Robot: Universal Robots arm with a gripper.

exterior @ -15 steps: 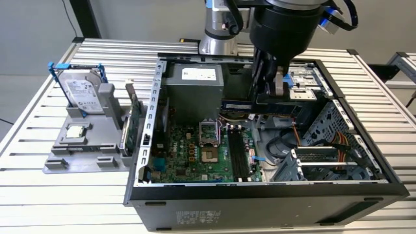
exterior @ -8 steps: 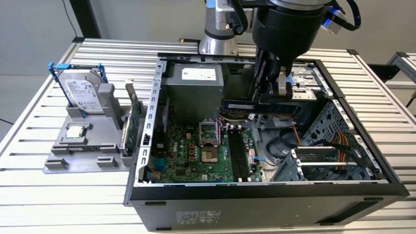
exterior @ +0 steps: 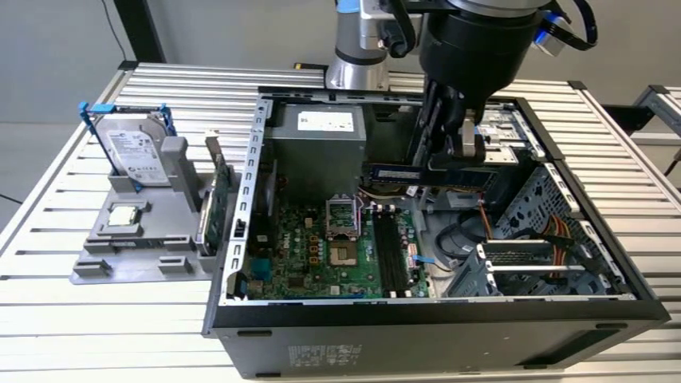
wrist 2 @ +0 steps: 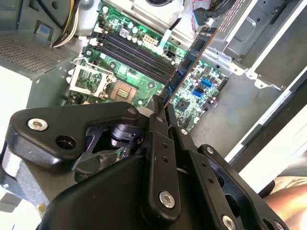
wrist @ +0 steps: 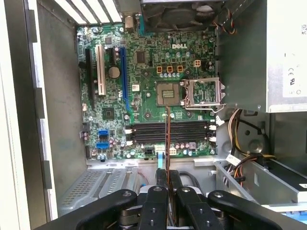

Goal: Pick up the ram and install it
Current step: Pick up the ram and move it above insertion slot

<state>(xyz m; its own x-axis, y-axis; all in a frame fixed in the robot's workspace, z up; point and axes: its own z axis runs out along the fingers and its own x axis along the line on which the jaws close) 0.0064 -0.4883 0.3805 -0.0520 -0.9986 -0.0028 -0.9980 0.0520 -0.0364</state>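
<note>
So the ram (exterior: pixel 420 175) is a long skinny stick, dark bluish board with a pale label on its flat face and small dark chips in a row. In the exterior view it sits level, standing on its long edge. In the first wrist view (wrist: pixel 167 143) you get it dead edge-on, so it's just a thin line. The second wrist view (wrist 2: pixel 188 62) shows the blue side running away from the fingers at a slant.

The claw (exterior: pixel 455 159) is clenched on the middle of the ram, black fingers pinching both flat faces, and you can see that grip close up in both wrist views (wrist: pixel 167 181) (wrist 2: pixel 161 111). The rest of the stick pokes out free toward the exterior view's left and right.

The stick is up in the air inside the open computer case (exterior: pixel 239 239), above the green motherboard (exterior: pixel 319 251) and not touching it. It looks turned across the black slots (wrist: pixel 144 134) rather than lined up with them, and none of them has it seated.

The arm (exterior: pixel 474 48) comes in from the top, thick black wrist pointing straight down into the case. The case sits on a slatted metal table (exterior: pixel 107 319).
</note>
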